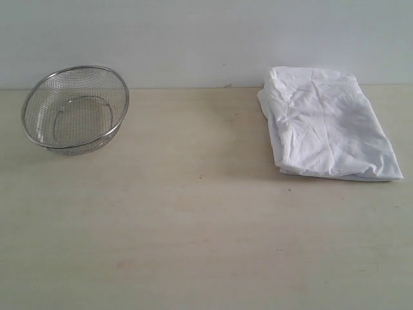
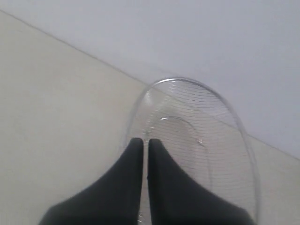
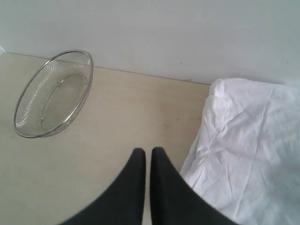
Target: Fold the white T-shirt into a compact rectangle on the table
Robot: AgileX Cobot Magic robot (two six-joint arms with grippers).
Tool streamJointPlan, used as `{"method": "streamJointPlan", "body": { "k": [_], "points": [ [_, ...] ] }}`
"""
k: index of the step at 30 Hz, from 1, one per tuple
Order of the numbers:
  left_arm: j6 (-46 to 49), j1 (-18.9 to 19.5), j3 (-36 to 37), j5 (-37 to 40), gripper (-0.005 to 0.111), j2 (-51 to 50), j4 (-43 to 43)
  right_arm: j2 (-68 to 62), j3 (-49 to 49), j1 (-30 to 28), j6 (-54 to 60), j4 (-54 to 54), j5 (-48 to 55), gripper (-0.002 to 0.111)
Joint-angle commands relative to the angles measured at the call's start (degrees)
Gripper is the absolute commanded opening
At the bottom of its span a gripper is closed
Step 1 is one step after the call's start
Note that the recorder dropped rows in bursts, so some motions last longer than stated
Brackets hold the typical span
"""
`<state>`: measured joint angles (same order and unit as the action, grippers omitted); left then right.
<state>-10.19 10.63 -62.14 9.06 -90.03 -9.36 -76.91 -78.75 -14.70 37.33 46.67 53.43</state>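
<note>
The white T-shirt [image 1: 329, 126] lies folded into a wrinkled rectangle at the back right of the table [image 1: 193, 226]; no lettering shows. In the right wrist view the T-shirt [image 3: 248, 154] lies just beside my right gripper [image 3: 147, 151], whose black fingers are shut with nothing between them, over bare table. My left gripper [image 2: 145, 141] is also shut and empty, its tips in front of the steel mesh bowl. Neither gripper appears in the exterior view.
A steel mesh bowl [image 1: 74, 108] stands tilted at the back left of the table, also seen as the mesh bowl [image 2: 197, 140] and the mesh bowl [image 3: 52, 93] in both wrist views. A pale wall [image 1: 193, 39] rises behind the table's far edge.
</note>
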Motion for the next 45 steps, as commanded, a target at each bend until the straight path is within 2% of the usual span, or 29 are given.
{"method": "streamJointPlan", "body": {
  "k": [1, 5, 8, 12, 16, 22, 30, 36, 39, 41, 44, 45],
  "points": [
    [-0.55, -5.65, 5.4, 2.8, 0.004, 12.46, -1.54, 3.36, 0.06, -0.08, -1.3, -2.46, 1.21, 0.0],
    [-0.55, -8.69, 9.25, 5.18, 0.004, 22.85, -3.69, 3.71, 0.06, -0.08, -2.74, -2.46, 1.24, 0.0],
    [-0.55, -8.69, 11.09, 9.0, 0.004, 27.95, -6.73, 3.71, 0.06, -0.08, -2.74, -2.46, 1.14, 0.0],
    [-0.55, -8.69, 13.6, 8.75, 0.004, 32.6, -9.59, 3.71, 0.06, -0.08, -2.74, -2.46, 1.03, 0.0],
    [-0.15, -8.69, 14.01, 13.48, 0.004, 35.45, -13.99, 3.71, 0.06, -0.08, -2.74, -2.46, 1.03, 0.0],
    [-0.05, -8.69, 14.01, 25.3, 0.004, 38.04, -13.99, 3.71, 0.06, -0.08, -2.74, -2.46, 0.91, 0.0],
    [1.7, -8.54, 14.01, 25.25, 0.004, 38.3, -12.27, 3.71, 0.06, -0.08, -2.74, -2.46, 0.91, 0.0],
    [2.08, -8.54, 14.01, 23.3, 0.004, 38.3, -12.11, 3.71, 0.06, -0.08, -2.74, -2.46, 0.79, 0.0],
    [7.3, -8.54, 14.12, 20.3, 0.004, 38.3, -10.37, 3.71, 0.06, -0.08, -2.74, -2.46, 0.79, 0.0],
    [11.63, -8.54, 16.44, 12.09, 0.004, 42.02, -9.64, 3.71, 0.06, -0.08, -2.74, -2.46, 0.79, 0.0],
    [16.04, -8.54, 25.73, -4.87, 0.004, 54.5, -9.64, 3.71, 0.06, -0.08, -2.74, -2.46, 0.79, 0.0],
    [16.19, -8.54, 28.05, -7.52, 0.004, 57.25, -9.64, 3.71, 0.06, -0.08, -2.74, -2.46, 0.79, 0.0]
  ]
}}
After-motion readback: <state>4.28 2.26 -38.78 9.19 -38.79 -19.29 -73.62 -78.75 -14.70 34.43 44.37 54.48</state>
